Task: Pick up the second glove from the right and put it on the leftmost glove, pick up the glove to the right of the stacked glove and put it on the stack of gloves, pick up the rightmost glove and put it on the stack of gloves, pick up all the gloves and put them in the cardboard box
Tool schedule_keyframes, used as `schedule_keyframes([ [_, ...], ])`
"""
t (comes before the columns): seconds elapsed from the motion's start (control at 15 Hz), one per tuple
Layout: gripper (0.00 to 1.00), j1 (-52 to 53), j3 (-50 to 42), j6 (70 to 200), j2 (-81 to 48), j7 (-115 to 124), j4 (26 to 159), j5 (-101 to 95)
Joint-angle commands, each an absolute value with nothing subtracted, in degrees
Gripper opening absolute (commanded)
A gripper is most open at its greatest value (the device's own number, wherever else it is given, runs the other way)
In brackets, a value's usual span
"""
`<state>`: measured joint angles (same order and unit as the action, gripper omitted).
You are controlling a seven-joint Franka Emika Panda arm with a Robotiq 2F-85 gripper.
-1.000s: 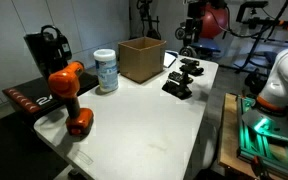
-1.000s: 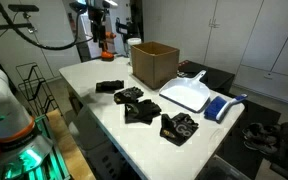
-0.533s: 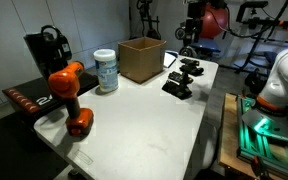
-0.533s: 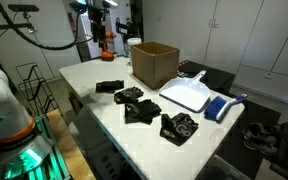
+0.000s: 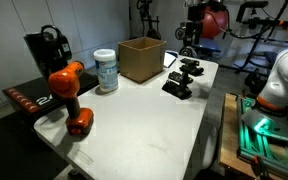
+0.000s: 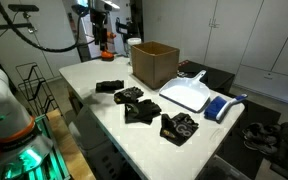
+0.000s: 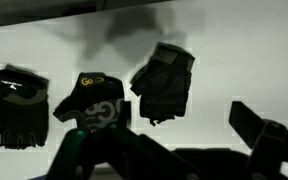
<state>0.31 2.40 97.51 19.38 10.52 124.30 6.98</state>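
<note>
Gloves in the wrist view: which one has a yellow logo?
The middle glove of the three; the left glove and right glove show no yellow.

Four floppy black gloves (image 6: pixel 142 111) lie flat and unstacked in a loose row near the upright, open-topped, plain brown cardboard box (image 6: pixel 156 65), none inside it.

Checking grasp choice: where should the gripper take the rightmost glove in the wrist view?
Likely from straight above, pinching the glove across its palm: it lies flat on the table, apart from its neighbour, so no edge offers itself from the side.
</note>
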Motion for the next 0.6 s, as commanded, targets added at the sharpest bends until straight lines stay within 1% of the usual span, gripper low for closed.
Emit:
schedule_keyframes([
  [0.0,1.00,-1.5,-1.0,103.8,19.5,5.6,130.5,8.1],
  [0.13,1.00,-2.2,-3.9,111.3,19.5,-0.9,134.5,9.0],
  [0.33,1.00,-4.2,-7.7,120.5,18.5,-4.6,138.3,11.6],
  [0.4,1.00,-3.5,-5.8,116.1,18.3,-2.1,135.6,9.2],
  [0.53,1.00,-4.5,-7.5,119.1,17.9,-4.0,137.2,10.2],
])
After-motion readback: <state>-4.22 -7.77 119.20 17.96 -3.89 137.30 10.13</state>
